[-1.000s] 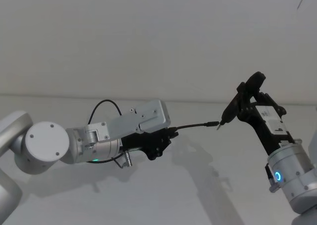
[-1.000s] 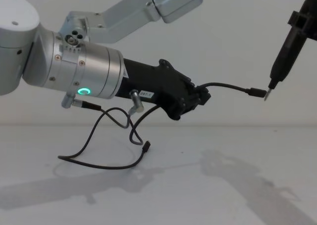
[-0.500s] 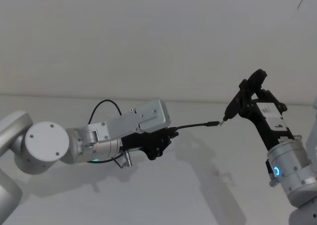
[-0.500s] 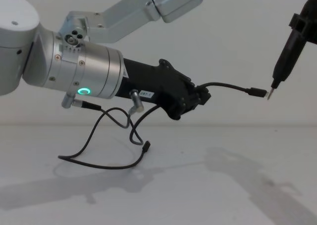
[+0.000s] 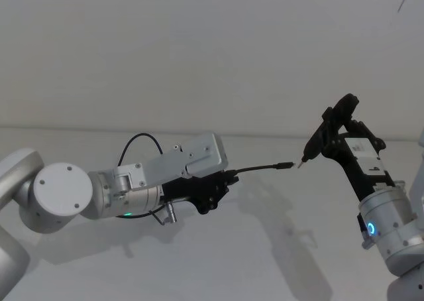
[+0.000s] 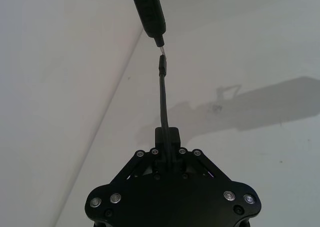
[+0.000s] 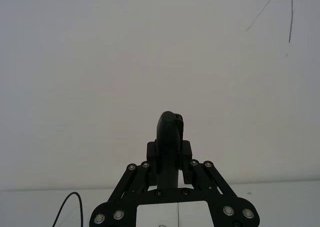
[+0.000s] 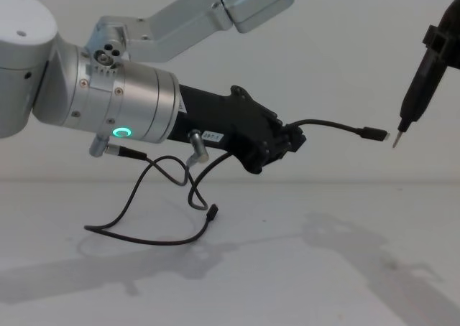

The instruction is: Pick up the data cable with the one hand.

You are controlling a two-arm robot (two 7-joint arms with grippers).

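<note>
A: Starting w/ our left gripper [image 8: 291, 143]: jaws pinched on the data cable [image 8: 334, 127] just behind its free end, held up off the table [image 8: 287, 268]. In the left wrist view the pads are pressed on the cord w/ a short length sticking straight out to 12 o'clock.

B: And the rest of the cable? In the chest view we see it drop from the gripper, loop down at approx 7 o'clock and lie on the table, far plug resting there. So partly lifted, not fully.

A: Risk as we judge it: thin cord, small grip area. If we lift or swing fast, the trailing loop could drag, snag on the wrist connector and pull the cord thru the pads.

B: Also the right gripper [image 5: 331, 132], clamped on a slim black pen-like tool [image 8: 419, 89]. Its metal tip sits just beside the cable's plug at approx 3 o'clock of it, a small gap showing in the chest view. Any drift either way and tip hits plug, bending the stub or knocking it out of line.

A: Hard to read: how deep the cord sits between our left pads, since the gripper body covers it. Head view hides most of the loop behind the left arm.

B: Right wrist view gives the tool's back end; its tip is hidden there.
</note>
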